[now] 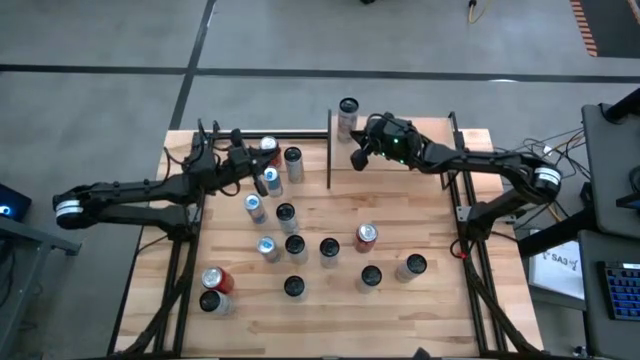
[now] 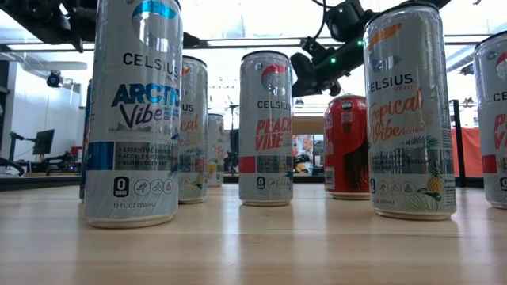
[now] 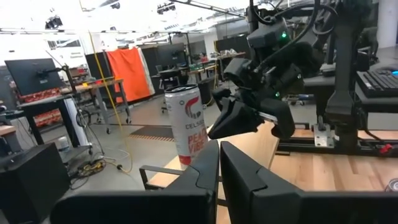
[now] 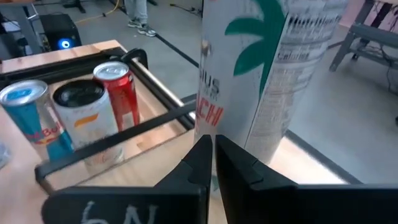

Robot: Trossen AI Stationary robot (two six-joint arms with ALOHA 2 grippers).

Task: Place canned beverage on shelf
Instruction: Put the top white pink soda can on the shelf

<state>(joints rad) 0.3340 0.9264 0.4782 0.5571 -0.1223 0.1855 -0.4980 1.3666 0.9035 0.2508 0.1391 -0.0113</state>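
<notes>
A tall white Celsius can [image 1: 347, 118] stands upright on its base on the shelf [image 1: 430, 127], at the board's left end by a black post [image 1: 330, 150]. In the left wrist view the can [image 3: 186, 124] shows with my right gripper [image 3: 217, 124] shut just beside its near side. In the right wrist view the can [image 4: 267, 68] fills the frame past the shut fingers [image 4: 211, 155]. My left gripper [image 1: 257, 172] is shut on nothing, raised among the cans at the table's far left, and points toward the shelf [image 3: 261, 140]. My right gripper's shut fingertips [image 3: 214, 127] stand level at the lower near side of the can [image 4: 249, 134], coming from the table's right side. I cannot tell whether they touch it.
Several more cans stand on the table: a group by my left gripper [image 1: 280, 165], a loose cluster mid-table [image 1: 295, 245], a red one [image 1: 366, 237], and two at the near left [image 1: 213, 285]. In the low view they stand as a row [image 2: 265, 127] across the tabletop.
</notes>
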